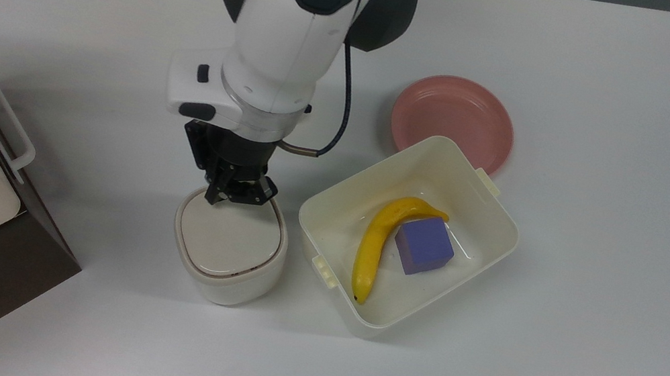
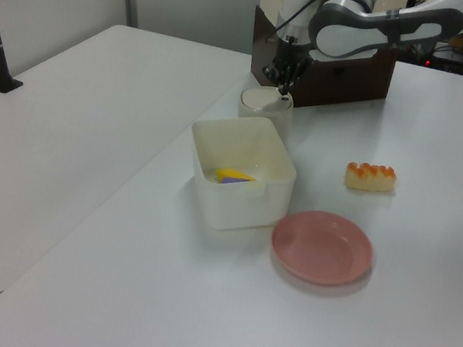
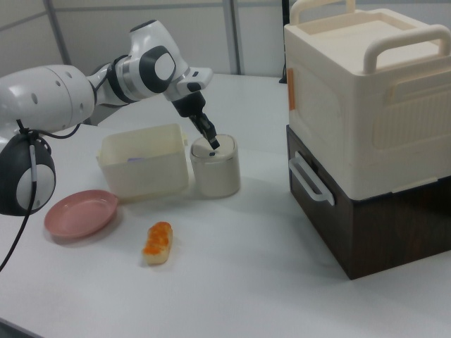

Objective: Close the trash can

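Claw point(image 1: 231, 192) first, in the top view: black fingers hang off the white arm and hover just above the far edge of the trash can's point(image 1: 229, 251) beige lid, fingertips drawn close together with nothing between them. That small cream-white rounded-square plastic bin stands on the white tabletop point(image 1: 602, 260), lid lying flat across its opening with a thin dark seam around it. Just beside it on the top view's right sits the larger cream rectangular plastic tub point(image 1: 494, 214), and inside lie a yellow banana point(image 1: 375, 242) and a purple cube point(image 1: 424, 245), touching each other. Beyond the tub's far corner rests a round pink plate point(image 1: 454, 116).

Over to the left view: the claw point(image 2: 281, 79) points down at a slant just above the top of the bin point(image 2: 266, 109), which stands on the far side of the tub point(image 2: 241, 194). The plate point(image 2: 322, 247) lies nearer, and an orange-topped slice of cake point(image 2: 370, 176) sits apart on the left view's right.

Now the right view: the claw point(image 3: 211, 144) hovers just above the lid at the bin's point(image 3: 215, 172) top, with the tub point(image 3: 144, 169) beside it on the right view's left. A cream box with handles point(image 3: 366, 91) stands stacked on a dark brown cabinet point(image 3: 380, 218) on the right view's right.
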Tool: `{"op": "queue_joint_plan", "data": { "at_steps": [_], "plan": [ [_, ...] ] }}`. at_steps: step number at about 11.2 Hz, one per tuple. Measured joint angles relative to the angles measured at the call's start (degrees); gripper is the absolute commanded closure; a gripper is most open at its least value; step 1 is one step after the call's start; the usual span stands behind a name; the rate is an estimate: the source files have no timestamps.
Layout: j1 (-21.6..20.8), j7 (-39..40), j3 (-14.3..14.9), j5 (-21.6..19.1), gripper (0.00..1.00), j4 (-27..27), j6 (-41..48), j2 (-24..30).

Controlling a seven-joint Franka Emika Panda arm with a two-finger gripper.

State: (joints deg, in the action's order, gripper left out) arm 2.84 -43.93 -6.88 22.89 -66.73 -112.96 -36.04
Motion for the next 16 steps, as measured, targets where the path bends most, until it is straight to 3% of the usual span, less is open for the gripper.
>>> {"op": "queue_joint_plan", "data": {
  "at_steps": [3,5,7,10,13,16],
  "plan": [
    [1.49,-1.83,0.11,-0.66,1.00,1.03,-2.24,0.34],
    [3.50,-0.13,0.10,-3.67,1.00,1.50,-2.31,2.20],
    [5.82,9.18,0.10,-10.61,1.00,1.48,0.34,5.73],
    [8.94,26.09,0.11,-18.18,1.00,1.32,14.14,11.53],
    [11.90,36.24,0.15,-21.87,1.00,1.11,20.92,14.98],
    [12.89,44.04,0.15,-22.70,1.00,0.29,26.37,17.15]
  ]
}}
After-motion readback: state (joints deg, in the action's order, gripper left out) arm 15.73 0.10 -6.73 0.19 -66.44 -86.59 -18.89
